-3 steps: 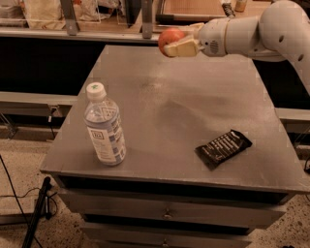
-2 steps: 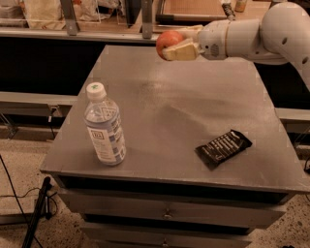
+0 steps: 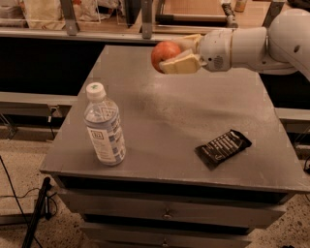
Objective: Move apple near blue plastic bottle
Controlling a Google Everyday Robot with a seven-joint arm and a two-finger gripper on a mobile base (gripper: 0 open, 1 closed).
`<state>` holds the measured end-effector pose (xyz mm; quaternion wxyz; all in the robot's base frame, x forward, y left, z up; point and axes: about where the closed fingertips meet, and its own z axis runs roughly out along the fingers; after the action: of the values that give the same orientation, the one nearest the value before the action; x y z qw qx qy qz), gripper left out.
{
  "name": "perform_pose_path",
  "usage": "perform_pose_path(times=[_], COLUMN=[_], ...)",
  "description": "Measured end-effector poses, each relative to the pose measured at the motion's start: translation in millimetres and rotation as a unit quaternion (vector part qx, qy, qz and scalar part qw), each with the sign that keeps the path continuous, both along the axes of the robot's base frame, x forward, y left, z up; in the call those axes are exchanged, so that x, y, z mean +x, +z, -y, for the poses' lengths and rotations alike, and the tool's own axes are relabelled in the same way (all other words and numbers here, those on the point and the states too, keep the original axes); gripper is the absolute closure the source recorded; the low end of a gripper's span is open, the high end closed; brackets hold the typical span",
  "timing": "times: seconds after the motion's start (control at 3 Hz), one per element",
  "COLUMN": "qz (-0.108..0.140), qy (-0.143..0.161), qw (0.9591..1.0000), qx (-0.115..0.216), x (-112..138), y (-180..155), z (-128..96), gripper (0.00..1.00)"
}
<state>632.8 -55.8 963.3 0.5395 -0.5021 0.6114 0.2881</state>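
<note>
The red-orange apple [image 3: 163, 53] is held in the air above the far middle of the grey table [image 3: 174, 111]. My gripper [image 3: 175, 55] reaches in from the right and is shut on the apple, with cream fingers [image 3: 181, 64] on its far and near sides. The blue plastic bottle [image 3: 103, 125], clear with a white cap and a white-and-blue label, stands upright near the table's front left corner. The apple is well behind and to the right of the bottle.
A flat black snack wrapper [image 3: 223, 147] lies at the table's front right. Drawers [image 3: 167, 213] run under the tabletop. Shelving with goods [image 3: 72, 14] stands behind the table. A cable [image 3: 19, 193] lies on the floor at left.
My gripper has carried the apple a little to the left and toward the front, closer to the bottle. The bottle and the wrapper have not moved.
</note>
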Motion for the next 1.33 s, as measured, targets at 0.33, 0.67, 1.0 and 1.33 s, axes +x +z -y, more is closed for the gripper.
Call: perform_pose_path(times=[0.33,0.67,1.0,1.33], qz=[-0.009,-0.020,-0.032,-0.031], qy=[0.036,0.065,0.087,0.092], qw=[0.9993,0.9977,0.9957,0.9953], qx=[-0.004,-0.004,-0.008,-0.008], x=[-35,-70,-109,-111], y=[-7,-16,-33,-35], z=[-2,-4,-10,-13], gripper=[1.00,1.00,1.00,1.00])
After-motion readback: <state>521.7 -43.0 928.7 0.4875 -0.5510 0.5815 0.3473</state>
